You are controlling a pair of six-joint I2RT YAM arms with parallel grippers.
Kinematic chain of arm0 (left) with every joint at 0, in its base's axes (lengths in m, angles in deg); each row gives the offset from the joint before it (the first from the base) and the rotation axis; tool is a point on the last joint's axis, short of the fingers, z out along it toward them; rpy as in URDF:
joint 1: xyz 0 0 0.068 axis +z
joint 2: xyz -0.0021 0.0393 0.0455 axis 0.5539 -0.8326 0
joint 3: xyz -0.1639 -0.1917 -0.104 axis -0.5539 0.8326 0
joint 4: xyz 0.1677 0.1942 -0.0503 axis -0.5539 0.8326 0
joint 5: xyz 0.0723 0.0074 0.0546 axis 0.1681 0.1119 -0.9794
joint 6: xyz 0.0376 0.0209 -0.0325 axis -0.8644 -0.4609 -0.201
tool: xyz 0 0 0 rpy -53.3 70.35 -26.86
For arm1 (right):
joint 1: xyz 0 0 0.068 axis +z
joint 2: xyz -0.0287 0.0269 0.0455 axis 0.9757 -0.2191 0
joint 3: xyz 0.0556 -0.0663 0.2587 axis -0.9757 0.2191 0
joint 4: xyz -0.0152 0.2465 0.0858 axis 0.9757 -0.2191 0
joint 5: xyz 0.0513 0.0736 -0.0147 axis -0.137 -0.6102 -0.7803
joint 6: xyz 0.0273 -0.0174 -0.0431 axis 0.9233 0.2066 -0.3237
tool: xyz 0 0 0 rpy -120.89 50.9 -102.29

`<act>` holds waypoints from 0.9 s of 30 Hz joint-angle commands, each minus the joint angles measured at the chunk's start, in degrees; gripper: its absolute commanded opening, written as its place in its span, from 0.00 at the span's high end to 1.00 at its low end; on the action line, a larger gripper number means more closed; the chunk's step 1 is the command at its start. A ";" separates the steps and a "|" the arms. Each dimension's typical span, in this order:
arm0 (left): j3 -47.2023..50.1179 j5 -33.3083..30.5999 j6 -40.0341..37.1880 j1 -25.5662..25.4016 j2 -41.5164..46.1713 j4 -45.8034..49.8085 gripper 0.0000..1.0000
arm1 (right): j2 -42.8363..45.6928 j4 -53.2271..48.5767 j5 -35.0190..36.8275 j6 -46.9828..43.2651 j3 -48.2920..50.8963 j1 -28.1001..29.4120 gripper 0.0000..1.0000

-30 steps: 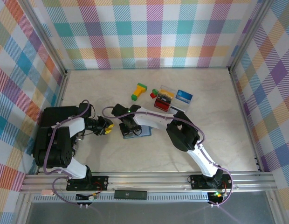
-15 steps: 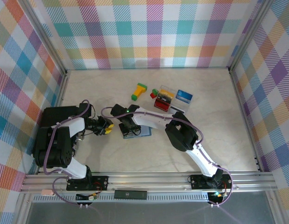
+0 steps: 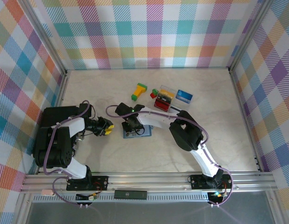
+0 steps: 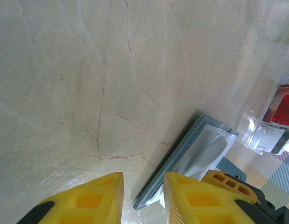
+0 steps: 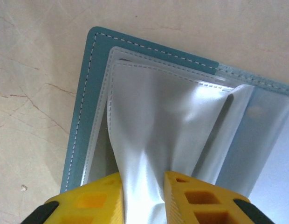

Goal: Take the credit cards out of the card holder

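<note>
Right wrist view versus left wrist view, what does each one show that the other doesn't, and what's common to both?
Right wrist: the right gripper open around a clear sleeve that creases between its fingers, and white stitching along the cover.
Left wrist: the left gripper, jaws apart with nothing between them, plus a red card and a clear plastic case at the right edge.
Both: the open card holder lying on the marble table.

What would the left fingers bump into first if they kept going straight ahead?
Probably the card holder. Its near edge lies on the table just ahead of the left fingers, a little off to one side. Depth is hard to judge, so they might cross some bare table first.
</note>
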 commanded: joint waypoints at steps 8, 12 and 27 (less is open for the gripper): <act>-0.74 1.68 -1.05 0.01 2.03 2.02 0.72 | 4.56 -3.08 8.82 6.47 2.18 -0.61 0.69; -1.06 1.68 -0.94 -0.46 2.10 2.17 0.72 | 6.28 -4.25 12.90 8.32 3.62 -0.70 0.65; -4.46 1.15 1.35 -7.48 0.17 0.95 0.69 | 14.50 -4.21 18.97 17.69 14.92 -4.00 0.62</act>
